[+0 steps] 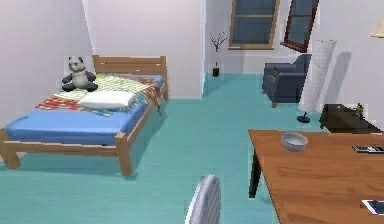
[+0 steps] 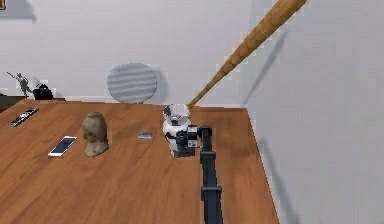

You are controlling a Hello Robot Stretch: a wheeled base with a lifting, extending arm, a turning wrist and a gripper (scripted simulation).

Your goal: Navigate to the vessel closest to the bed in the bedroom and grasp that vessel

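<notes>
A grey bowl stands on the wooden table at the forward view's lower right. The bed has a wooden frame, a blue mattress and a panda toy, and lies across the teal floor at the left. In the arm side view the dark arm rises over the table. My gripper sits at its far end, right by a pale bowl-like thing on the tabletop. I cannot tell whether the gripper holds anything.
On the table lie a bust, a phone and a remote, and a long wooden bat slants up to the right above it. A round chair back stands behind it. A blue armchair, white lamp and dark side table stand beyond.
</notes>
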